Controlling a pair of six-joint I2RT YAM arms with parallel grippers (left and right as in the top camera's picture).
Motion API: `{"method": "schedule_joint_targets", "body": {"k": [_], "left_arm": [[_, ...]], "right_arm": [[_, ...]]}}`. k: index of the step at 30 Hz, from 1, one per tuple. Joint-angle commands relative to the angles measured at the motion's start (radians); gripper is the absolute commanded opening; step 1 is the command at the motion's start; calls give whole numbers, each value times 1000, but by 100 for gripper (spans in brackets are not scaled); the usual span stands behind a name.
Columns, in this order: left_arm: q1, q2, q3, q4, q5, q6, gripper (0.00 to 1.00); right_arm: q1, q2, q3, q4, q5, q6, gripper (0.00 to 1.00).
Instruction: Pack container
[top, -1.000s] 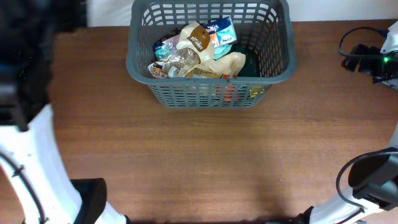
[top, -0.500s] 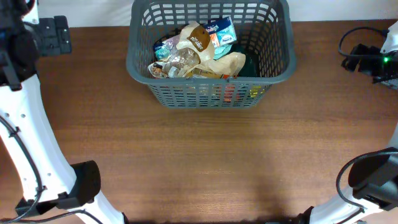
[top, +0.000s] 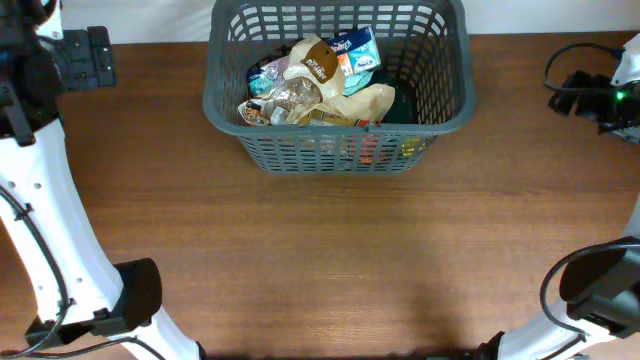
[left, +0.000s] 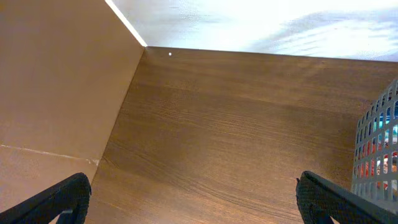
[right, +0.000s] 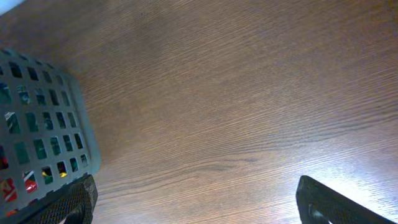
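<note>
The dark grey lattice-sided container stands at the back middle of the table, holding several snack packets. Its slotted side shows at the right edge of the left wrist view and at the left of the right wrist view. My left gripper is open and empty over bare table, left of the container. My right gripper is open and empty over bare table, right of the container. In the overhead view the left arm is at the far left and the right arm at the far right.
The brown wooden table stretches in front of the container. A black cable loops at the back right. The table's left edge and a tan floor show in the left wrist view.
The left arm came down at the far left between one second and half a second ago. Since then nothing has moved.
</note>
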Motion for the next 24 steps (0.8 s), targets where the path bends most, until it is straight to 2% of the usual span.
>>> {"method": "schedule_joint_targets", "body": {"k": [1,13,16,20,22,24], "left_arm": [[3,-14,10,-2,-10,-18,99],[2,-14,10,-2,-10,-18,99],[2,-14,10,-2,-11,-18,99],[2,-14,10,-1,-11,-18,99],[2,-14,10,-2,-11,-18,99],[2,-14,10,-2,-10,-18,99]], "right_arm": [[42,-44,-5,3,-5,8,99],[334,-270,-5,3,4,3,99],[392,-369,-17,16,129,-4,99],[394,-557,-186,349,188,-3,99],[394,-663,-335,567,221,-3,99],[394,-762,-479,711,262,-3,99]]}}
